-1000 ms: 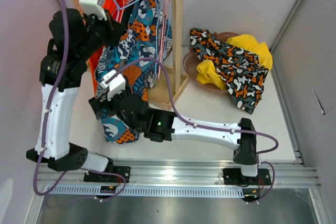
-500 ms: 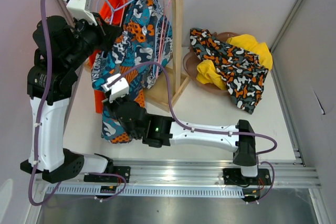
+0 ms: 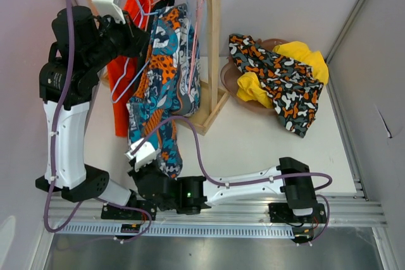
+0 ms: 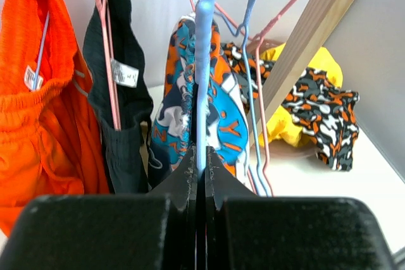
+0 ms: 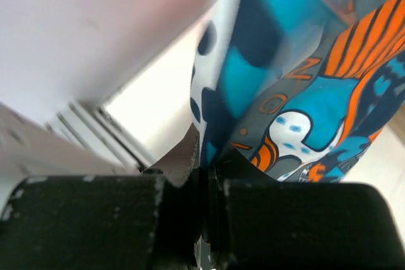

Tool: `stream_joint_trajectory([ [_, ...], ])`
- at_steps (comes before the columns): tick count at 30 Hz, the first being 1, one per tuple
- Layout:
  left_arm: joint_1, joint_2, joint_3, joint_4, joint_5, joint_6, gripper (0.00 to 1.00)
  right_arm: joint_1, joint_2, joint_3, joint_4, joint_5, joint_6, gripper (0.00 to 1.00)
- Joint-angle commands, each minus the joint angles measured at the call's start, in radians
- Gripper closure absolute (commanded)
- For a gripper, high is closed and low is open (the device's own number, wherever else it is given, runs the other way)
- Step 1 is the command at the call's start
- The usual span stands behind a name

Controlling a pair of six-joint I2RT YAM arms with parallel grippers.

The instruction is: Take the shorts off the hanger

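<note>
Wooden rack (image 3: 215, 42), camouflage shorts (image 3: 278, 83) in bowl (image 3: 226, 78)

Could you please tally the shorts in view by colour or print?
Plain orange shorts: 1
Plain black shorts: 1
Teal-orange-black print shorts: 1
Orange-white-black camouflage shorts: 1
Plain yellow shorts: 1
Total: 5
</note>
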Motion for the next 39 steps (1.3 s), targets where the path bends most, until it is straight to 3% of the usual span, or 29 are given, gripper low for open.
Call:
stream_joint_trajectory([
  [1, 0.012, -0.036, 0.017, 0.217, 0.014, -0.015, 1.0, 0.03, 0.047, -0.039, -0.082, -0.067, 0.102, 1.0],
  [6, 0.023, -0.033, 0.083, 0.207, 0.006, -0.018, 1.0, 0.027, 0.1, -0.025, -0.076, -0.124, 0.154, 1.0],
  [11, 0.023, -0.154, -0.141, 0.207, 0.056, -0.058, 1.0, -0.025, 0.057, -0.026, -0.036, -0.047, 0.077, 1.0],
  [13, 0.02, -0.274, -0.358, 0.257, 0.073, -0.084, 1.0, -0.082, 0.009, -0.02, 0.007, -0.04, 0.014, 1.0],
  [16, -0.004, -0.382, -0.565, 0.28, 0.119, -0.107, 1.0, -0.174, -0.032, 0.02, 0.028, -0.047, -0.112, 1.0],
  [19, -0.055, -0.478, -0.658, 0.221, 0.07, -0.093, 1.0, -0.246, -0.073, 0.089, 0.037, -0.061, -0.214, 1.0],
  [23, -0.069, -0.539, -0.663, 0.081, 0.044, -0.094, 1.0, -0.399, -0.082, 0.225, -0.033, -0.092, -0.215, 1.0],
  [26, -0.098, -0.573, -0.664, 0.05, -0.011, -0.102, 1.0, -0.442, -0.094, 0.245, -0.096, -0.113, -0.177, 1.0],
  [30, -0.101, -0.565, -0.673, 0.035, -0.088, -0.078, 1.0, -0.411, -0.156, 0.109, -0.125, -0.152, -0.088, 1.0],
  [32, -0.101, -0.541, -0.608, 0.024, -0.109, -0.059, 1.0, -0.371, -0.182, 0.037, -0.121, -0.153, -0.027, 1.0],
  [39, -0.101, -0.397, -0.405, 0.042, -0.237, -0.016, 1.0, -0.032, -0.237, -0.201, -0.076, -0.064, 0.044, 1.0],
])
